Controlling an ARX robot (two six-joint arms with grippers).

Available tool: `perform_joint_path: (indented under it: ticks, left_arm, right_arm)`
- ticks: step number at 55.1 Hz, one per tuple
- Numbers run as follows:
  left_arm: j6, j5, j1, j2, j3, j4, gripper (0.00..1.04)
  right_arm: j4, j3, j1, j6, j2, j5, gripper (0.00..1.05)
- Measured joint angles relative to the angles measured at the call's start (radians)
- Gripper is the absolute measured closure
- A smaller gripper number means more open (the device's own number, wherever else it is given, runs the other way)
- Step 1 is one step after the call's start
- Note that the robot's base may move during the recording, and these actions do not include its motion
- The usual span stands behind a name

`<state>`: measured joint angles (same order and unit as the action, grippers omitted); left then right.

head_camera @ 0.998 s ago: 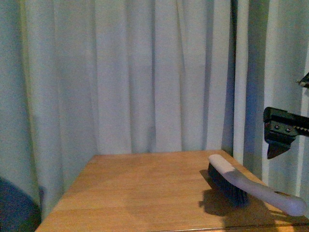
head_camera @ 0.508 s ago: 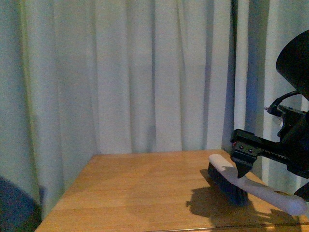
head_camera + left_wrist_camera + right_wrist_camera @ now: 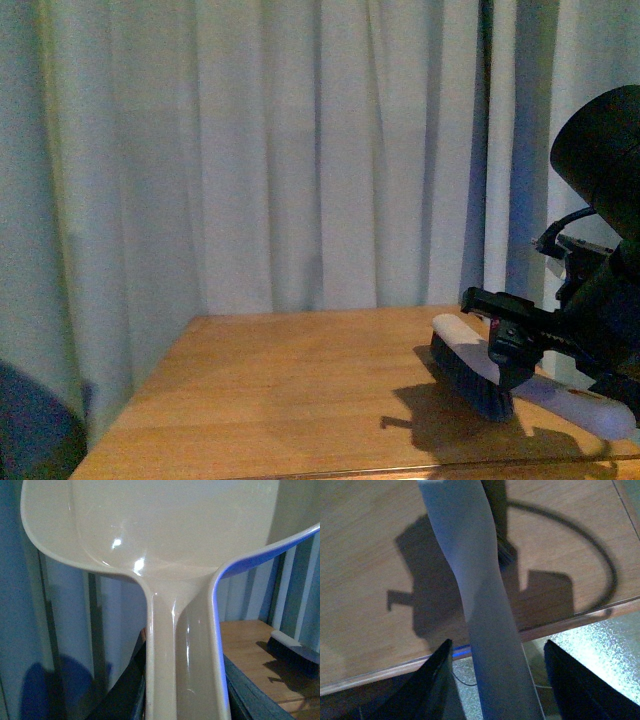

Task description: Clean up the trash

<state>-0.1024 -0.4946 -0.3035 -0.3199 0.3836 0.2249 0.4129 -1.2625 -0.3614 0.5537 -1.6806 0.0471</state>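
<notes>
At the right of the wooden table (image 3: pixel 300 390), we find the right gripper (image 3: pixel 497 645) released, its jaws straddling the smooth white handle of the dark-bristled brush (image 3: pixel 470 372) without gripping it. The left gripper (image 3: pixel 187 695) appears clenched on a glossy beige plastic dustpan (image 3: pixel 175 530). The trash shows in no view; we judge that sweeping has not begun.

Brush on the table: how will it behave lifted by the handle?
The brush looks like rigid moulded plastic, so probably stiff. The bristle head sits at one end, so a handle grasp may let it droop. The handle looks smooth and rounded; it might slip in the right claw.
</notes>
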Motion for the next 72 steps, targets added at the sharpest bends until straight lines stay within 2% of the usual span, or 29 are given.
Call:
perform_joint_path:
  ticks: [8,12,31,42,50,60,66,72]
  left_arm:
    - [0.0,0.0,0.0,0.0,0.0,0.0,0.79]
    - [0.0,0.0,0.0,0.0,0.0,0.0,0.79]
    - [0.0,0.0,0.0,0.0,0.0,0.0,0.79]
    - [0.0,0.0,0.0,0.0,0.0,0.0,0.79]
    - [0.0,0.0,0.0,0.0,0.0,0.0,0.79]
    - [0.0,0.0,0.0,0.0,0.0,0.0,0.79]
    - [0.0,0.0,0.0,0.0,0.0,0.0,0.79]
    - [0.0,0.0,0.0,0.0,0.0,0.0,0.79]
  right_arm:
    - [0.0,0.0,-0.003,-0.009,-0.006,-0.016,0.75]
    - [0.0,0.004,-0.003,-0.008,-0.008,-0.007,0.81]
    - [-0.016,0.012,-0.002,-0.029,-0.005,-0.01,0.81]
    - [-0.148,0.087,-0.01,-0.132,0.08,0.085,0.81]
    - [-0.346,0.232,-0.036,-0.285,0.312,0.185,0.81]
    - [-0.465,0.422,-0.086,-0.399,0.611,0.258,0.81]
    - [-0.563,0.601,-0.149,-0.495,0.889,0.365,0.81]
    - [-0.589,0.695,-0.185,-0.565,1.072,0.446,0.81]
